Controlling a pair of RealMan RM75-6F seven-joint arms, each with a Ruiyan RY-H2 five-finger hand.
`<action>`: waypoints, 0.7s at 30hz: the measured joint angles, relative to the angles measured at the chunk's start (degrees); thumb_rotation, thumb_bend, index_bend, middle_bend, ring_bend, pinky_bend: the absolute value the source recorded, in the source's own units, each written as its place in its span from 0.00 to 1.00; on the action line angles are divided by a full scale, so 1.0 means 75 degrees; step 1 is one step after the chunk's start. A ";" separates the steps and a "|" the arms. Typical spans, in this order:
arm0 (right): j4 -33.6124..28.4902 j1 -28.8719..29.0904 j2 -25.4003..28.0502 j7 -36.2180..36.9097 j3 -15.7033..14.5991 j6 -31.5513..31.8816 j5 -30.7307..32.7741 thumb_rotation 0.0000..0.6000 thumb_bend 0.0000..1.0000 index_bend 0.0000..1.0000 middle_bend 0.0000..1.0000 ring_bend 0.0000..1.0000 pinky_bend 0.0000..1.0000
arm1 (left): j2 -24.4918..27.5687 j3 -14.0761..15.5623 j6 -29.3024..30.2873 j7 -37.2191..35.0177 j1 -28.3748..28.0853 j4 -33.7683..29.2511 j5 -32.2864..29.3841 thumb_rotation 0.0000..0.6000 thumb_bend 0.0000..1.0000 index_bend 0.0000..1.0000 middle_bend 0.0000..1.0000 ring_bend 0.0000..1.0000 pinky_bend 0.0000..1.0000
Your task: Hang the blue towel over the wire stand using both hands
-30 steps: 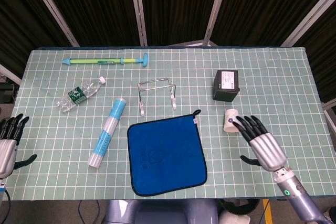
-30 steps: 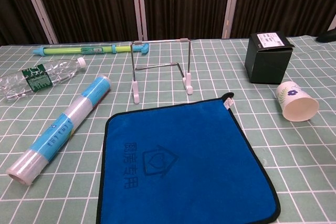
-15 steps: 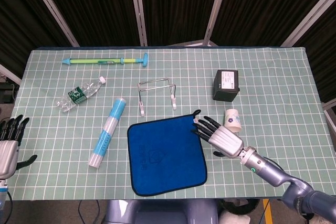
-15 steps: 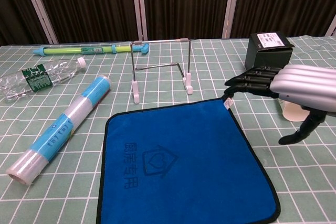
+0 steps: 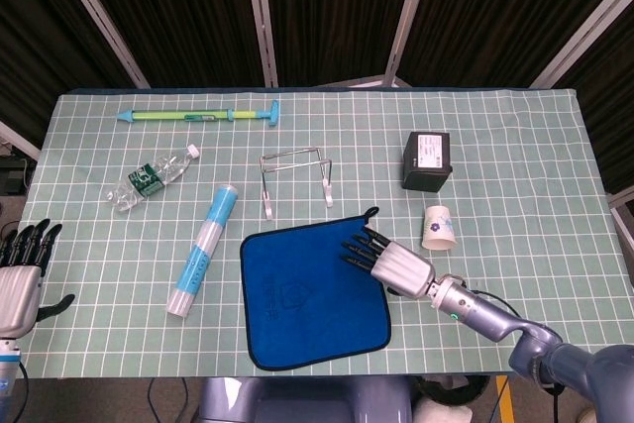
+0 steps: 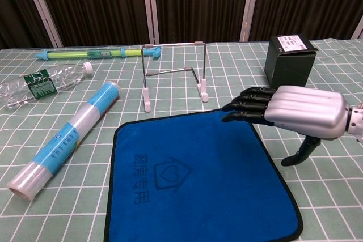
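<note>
Blue towel (image 5: 315, 296) lies flat at the table's six o'clock, just below the wire stand (image 5: 295, 181) and not yet lifted. Since a second ago the right hand (image 5: 387, 261) has swept in over its upper right corner, fingers straight and empty, ready to pinch. Only the head view shows the left hand (image 5: 20, 282), open, waiting at eight o'clock; the chest view alone shows the right hand's thumb hanging below the palm.

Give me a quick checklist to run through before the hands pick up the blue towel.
1. Blue towel lies flat, unobstructed: ok.
2. Wire stand upright behind the towel, nothing on it: ok.
3. Right hand over the towel's far right corner, fingers extended: ok.
4. Right hand gripping the towel: not ok, nothing held.
5. Left hand near the towel: not ok, at the table's left edge.
6. Paper cup clear of the right arm: ok.
</note>
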 measured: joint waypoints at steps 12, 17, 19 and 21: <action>0.0567 0.0255 -0.0365 0.0128 -0.0194 0.0048 0.0294 1.00 0.00 0.07 0.01 0.00 0.00 | -0.0023 -0.0015 -0.0029 -0.0002 0.0006 0.0053 -0.0082 1.00 0.00 0.00 0.00 0.00 0.00; 0.0549 0.0333 -0.0468 0.0091 -0.0231 0.0041 0.0332 1.00 0.00 0.08 0.01 0.00 0.00 | -0.0003 0.0007 -0.0080 -0.0052 -0.0005 0.0033 -0.0071 1.00 0.00 0.00 0.00 0.00 0.00; 0.0572 0.0376 -0.0538 0.0018 -0.0257 0.0036 0.0331 1.00 0.00 0.08 0.01 0.00 0.00 | 0.0001 0.0016 -0.0080 -0.0052 -0.0005 0.0034 -0.0058 1.00 0.00 0.00 0.00 0.00 0.00; 0.0614 0.0427 -0.0589 -0.0093 -0.0285 0.0046 0.0304 1.00 0.00 0.08 0.01 0.00 0.00 | 0.0004 0.0020 -0.0079 -0.0065 0.0000 0.0037 -0.0060 1.00 0.00 0.00 0.00 0.00 0.00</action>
